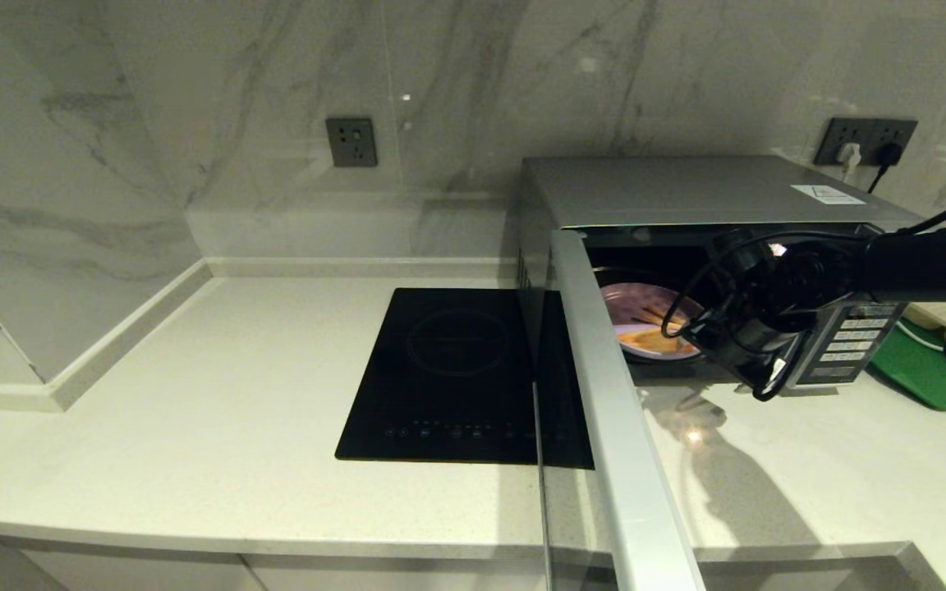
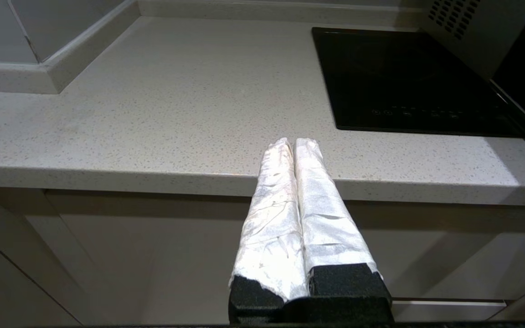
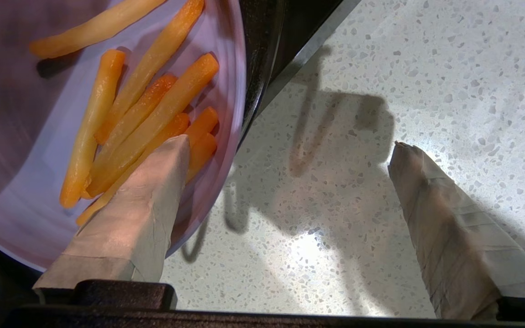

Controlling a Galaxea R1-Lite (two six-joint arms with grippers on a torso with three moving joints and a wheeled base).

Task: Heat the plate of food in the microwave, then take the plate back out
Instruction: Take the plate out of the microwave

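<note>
The speckled pale worktop (image 1: 194, 394) carries the microwave (image 1: 686, 193), whose door (image 1: 621, 427) stands swung wide toward the robot beside the black cooktop (image 1: 448, 377). Inside the cavity, near its front edge, lies the plate of food (image 1: 645, 316). The right claw (image 3: 290, 150) hovers at the opening with its fingers far apart: one finger (image 3: 144, 200) reaches over the plate's rim and fries, the other above bare worktop outside. The left claw (image 2: 293, 146), fingers pressed together, rests parked before the worktop's front edge.

Plate of food (image 1: 645, 316) inside open microwave (image 1: 686, 193), right tool (image 1: 715, 332) at its edge.
</note>
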